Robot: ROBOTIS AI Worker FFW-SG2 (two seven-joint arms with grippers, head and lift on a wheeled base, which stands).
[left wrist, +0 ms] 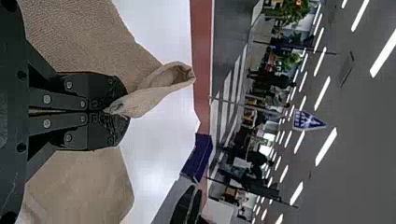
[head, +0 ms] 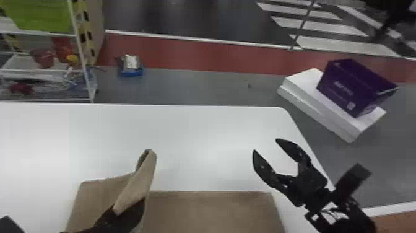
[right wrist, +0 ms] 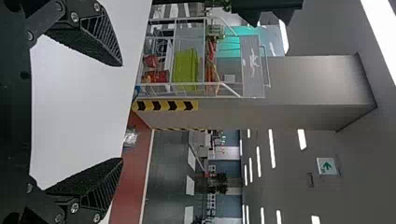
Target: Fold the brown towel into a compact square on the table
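From here, folding looks barely begun: the left gripper (left wrist: 119, 111) pinches up some of the brown towel (head: 210, 212) on the table (head: 201, 133), the right gripper (head: 265, 145) gapes empty, the square unmade.

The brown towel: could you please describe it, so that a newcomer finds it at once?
Find the white table. The towel lies on its near side, one part lifted, pinched in the left gripper. It is soft brown cloth, unlike the hard black right gripper.
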